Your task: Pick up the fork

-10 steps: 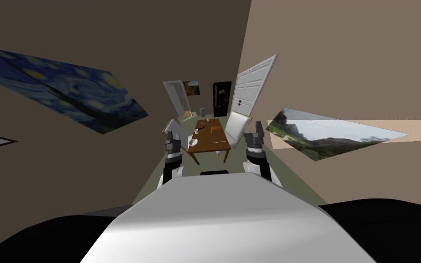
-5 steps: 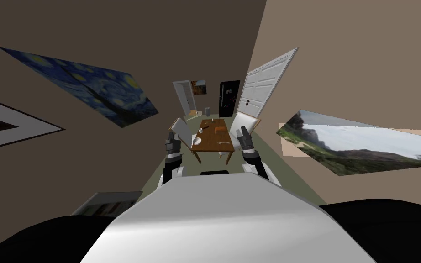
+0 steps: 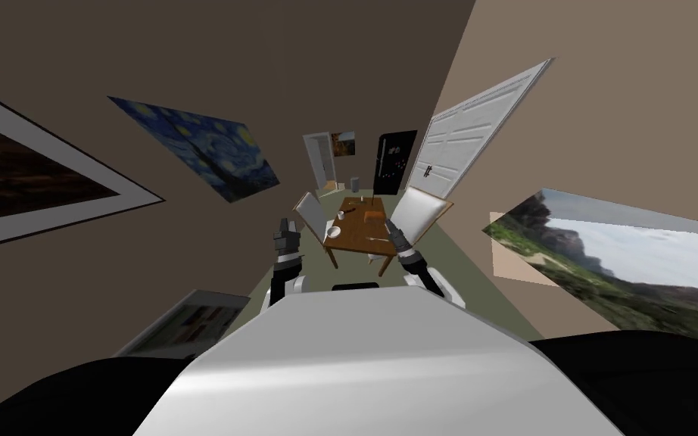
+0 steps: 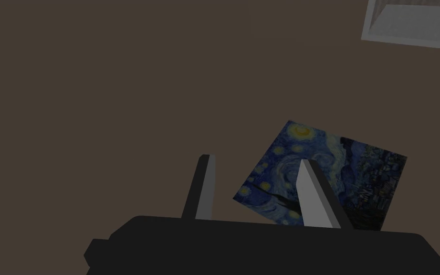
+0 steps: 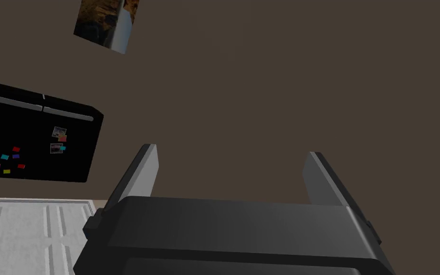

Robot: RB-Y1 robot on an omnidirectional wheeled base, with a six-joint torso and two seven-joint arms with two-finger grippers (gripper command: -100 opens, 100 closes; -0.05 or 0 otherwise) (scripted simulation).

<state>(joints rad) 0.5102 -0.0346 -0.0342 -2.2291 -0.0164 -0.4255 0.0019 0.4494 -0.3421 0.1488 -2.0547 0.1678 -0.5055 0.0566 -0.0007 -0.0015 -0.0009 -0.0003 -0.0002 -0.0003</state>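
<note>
fork (image 3: 377, 239) on table (image 3: 353, 227) near edge, 12 o'clock ahead, axis roughly 9–3 | right claw (image 5: 231, 150) released, nearer, fork toward its 9 | left claw (image 4: 256, 159) released, empty, well apart

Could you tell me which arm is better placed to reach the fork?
Right, probably. The right gripper, open, is still short of the table, in line with the corner nearest the fork; the left gripper hangs further off, beside the chair.
</note>
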